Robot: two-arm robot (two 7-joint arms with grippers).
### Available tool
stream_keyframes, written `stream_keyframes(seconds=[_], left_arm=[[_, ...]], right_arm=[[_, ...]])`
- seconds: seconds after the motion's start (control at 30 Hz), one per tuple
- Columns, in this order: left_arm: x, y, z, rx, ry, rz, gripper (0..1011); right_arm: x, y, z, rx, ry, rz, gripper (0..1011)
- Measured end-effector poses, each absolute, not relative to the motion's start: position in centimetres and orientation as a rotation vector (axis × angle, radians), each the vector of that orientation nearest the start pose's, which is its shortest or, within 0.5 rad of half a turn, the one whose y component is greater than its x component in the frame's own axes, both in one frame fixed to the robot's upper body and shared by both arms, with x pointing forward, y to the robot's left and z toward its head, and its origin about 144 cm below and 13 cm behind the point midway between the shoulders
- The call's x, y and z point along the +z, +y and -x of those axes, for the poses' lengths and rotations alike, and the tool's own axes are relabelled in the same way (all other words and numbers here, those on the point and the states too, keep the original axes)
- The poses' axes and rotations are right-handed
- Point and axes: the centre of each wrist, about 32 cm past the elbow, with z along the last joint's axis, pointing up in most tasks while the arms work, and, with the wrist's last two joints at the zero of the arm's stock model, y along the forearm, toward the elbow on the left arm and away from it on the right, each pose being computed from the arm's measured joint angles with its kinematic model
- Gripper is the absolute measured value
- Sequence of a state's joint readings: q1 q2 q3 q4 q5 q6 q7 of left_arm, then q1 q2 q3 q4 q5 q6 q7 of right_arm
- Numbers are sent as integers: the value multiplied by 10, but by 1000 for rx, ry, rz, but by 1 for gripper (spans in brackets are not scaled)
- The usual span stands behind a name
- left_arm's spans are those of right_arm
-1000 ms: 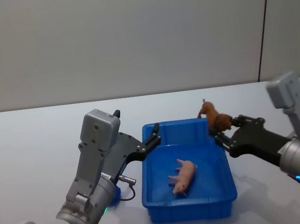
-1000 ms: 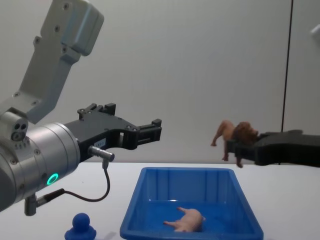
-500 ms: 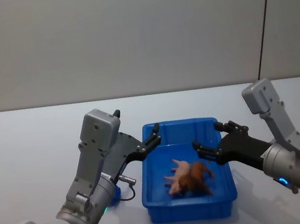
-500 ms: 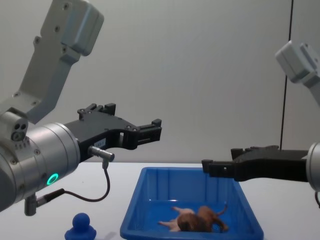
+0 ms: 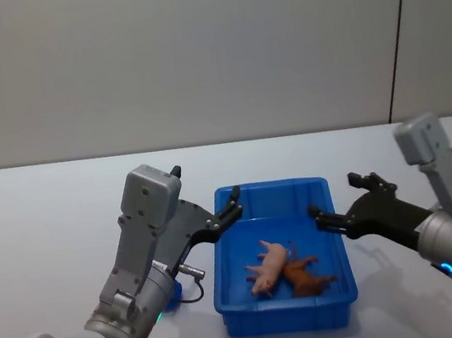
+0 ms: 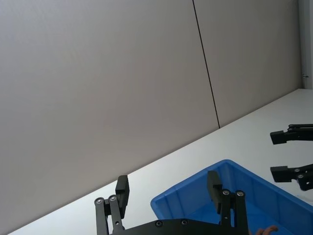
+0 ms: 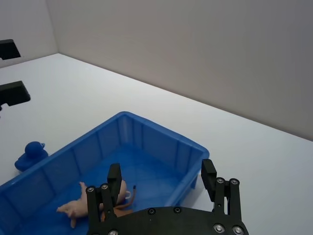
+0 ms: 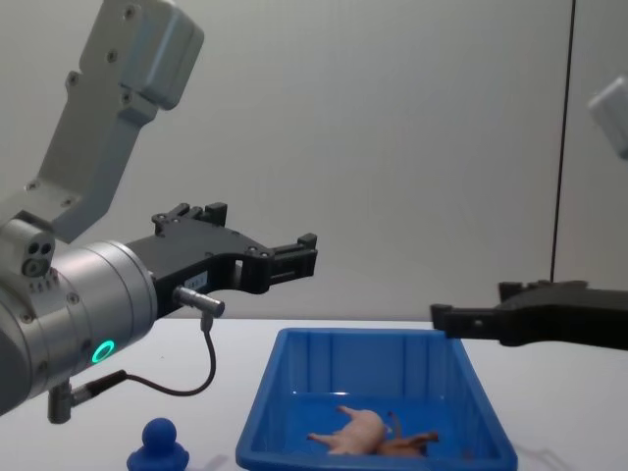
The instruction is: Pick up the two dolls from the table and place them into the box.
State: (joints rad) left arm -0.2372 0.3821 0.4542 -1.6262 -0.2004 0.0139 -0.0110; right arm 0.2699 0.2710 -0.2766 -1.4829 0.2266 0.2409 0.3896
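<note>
Pig (image 5: 268, 267) and lion (image 5: 305, 278): lying side by side, touching, on the floor of the box (image 5: 270, 186).
Right gripper (image 5: 335, 201): fingers spread wide, empty, above the box's right rim.
Left gripper (image 5: 232, 203): spread wide, empty, above the box's left rim.

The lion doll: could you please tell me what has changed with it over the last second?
The right claw let the lion go; it dropped into the box and lies beside the pig. That claw, open, drew back toward the box's right side. The left claw, open, and the box stayed put.
</note>
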Motion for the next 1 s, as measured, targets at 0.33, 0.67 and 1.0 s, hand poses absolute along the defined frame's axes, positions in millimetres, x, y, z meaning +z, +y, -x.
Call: stream_keyframes(seconds=[0.33,0.67,1.0], left_arm=[[1204,198,-492,1124,-268,-61,1002],[1204,200,-489,1126,-267,-64,1002],[1204,208,-476,1146,-239,-84,1002]], right_arm=[[1193,-250,-521,-986,50,162,1001],[1191,-262,-519,-1003,57,159,1001],[1190,-267,-518,-1010,60,158,1001]])
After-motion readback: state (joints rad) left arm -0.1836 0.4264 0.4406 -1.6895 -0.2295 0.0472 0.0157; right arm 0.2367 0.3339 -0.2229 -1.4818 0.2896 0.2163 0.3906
